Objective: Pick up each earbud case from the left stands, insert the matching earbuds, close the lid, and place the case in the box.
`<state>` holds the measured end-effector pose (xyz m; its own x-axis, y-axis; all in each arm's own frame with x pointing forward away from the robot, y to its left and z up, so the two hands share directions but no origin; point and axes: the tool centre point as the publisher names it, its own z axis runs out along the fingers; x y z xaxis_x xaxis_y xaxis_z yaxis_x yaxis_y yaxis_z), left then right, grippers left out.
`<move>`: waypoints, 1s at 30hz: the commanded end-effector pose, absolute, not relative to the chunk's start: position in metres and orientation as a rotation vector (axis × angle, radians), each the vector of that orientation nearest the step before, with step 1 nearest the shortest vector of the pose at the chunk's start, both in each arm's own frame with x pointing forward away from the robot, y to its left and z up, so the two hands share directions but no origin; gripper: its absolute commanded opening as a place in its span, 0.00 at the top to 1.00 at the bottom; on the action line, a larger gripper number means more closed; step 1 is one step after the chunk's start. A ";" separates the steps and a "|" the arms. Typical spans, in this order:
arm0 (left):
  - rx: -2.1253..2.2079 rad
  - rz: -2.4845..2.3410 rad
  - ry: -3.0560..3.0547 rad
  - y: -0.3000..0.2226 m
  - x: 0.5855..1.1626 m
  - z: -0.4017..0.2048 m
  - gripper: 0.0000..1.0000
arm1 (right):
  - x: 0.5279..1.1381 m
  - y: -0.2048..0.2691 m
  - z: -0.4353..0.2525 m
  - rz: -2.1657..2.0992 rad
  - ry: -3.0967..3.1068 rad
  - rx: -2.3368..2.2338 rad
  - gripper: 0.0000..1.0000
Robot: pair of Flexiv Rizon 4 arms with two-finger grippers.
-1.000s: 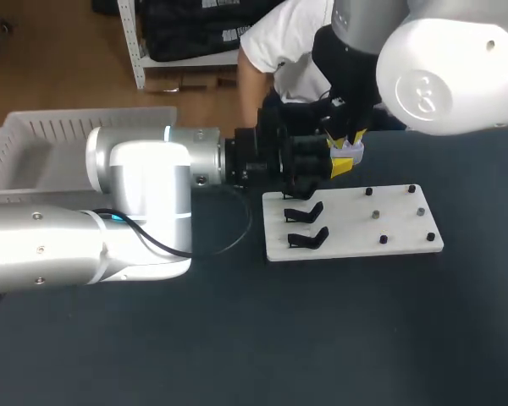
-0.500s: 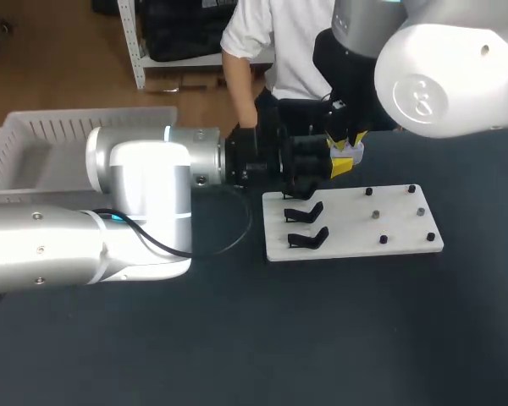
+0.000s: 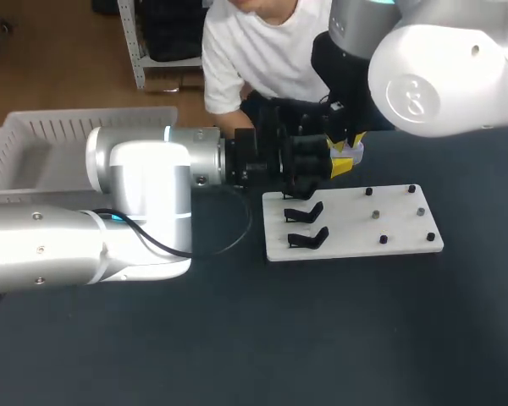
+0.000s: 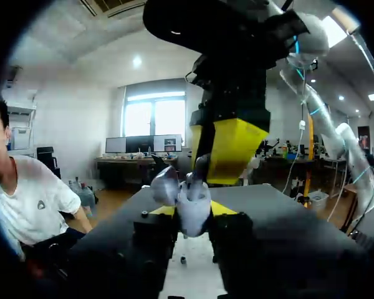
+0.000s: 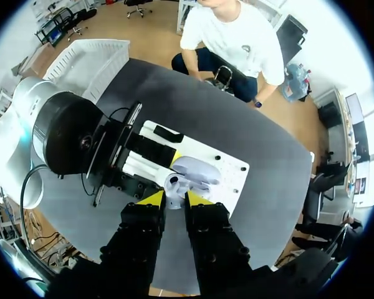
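Earbud case (image 5: 194,169) clamped in left hand (image 4: 191,212) by white board (image 3: 356,238); right hand (image 5: 174,199) crowds it, grip unclear.

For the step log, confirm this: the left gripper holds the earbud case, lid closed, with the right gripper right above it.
Not quite: the lid is open, not closed. The right wrist view shows it swung back from the earbud case. The rest stands: the left gripper holds the case, and the right gripper is right above it.

No legible text or numbers anywhere except an "8" on the right arm's white joint cap
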<state>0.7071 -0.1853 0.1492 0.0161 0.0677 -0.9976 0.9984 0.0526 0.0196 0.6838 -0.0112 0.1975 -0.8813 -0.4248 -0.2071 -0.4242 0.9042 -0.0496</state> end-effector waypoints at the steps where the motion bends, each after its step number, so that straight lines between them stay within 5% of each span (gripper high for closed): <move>1: 1.219 -1.118 1.265 -0.186 0.705 0.148 1.00 | 0.687 -0.010 0.197 -0.010 2.861 -0.645 1.00; 30: 1.219 -1.118 1.265 -0.186 0.705 0.148 1.00 | 0.692 -0.006 0.195 -0.025 2.862 -0.663 1.00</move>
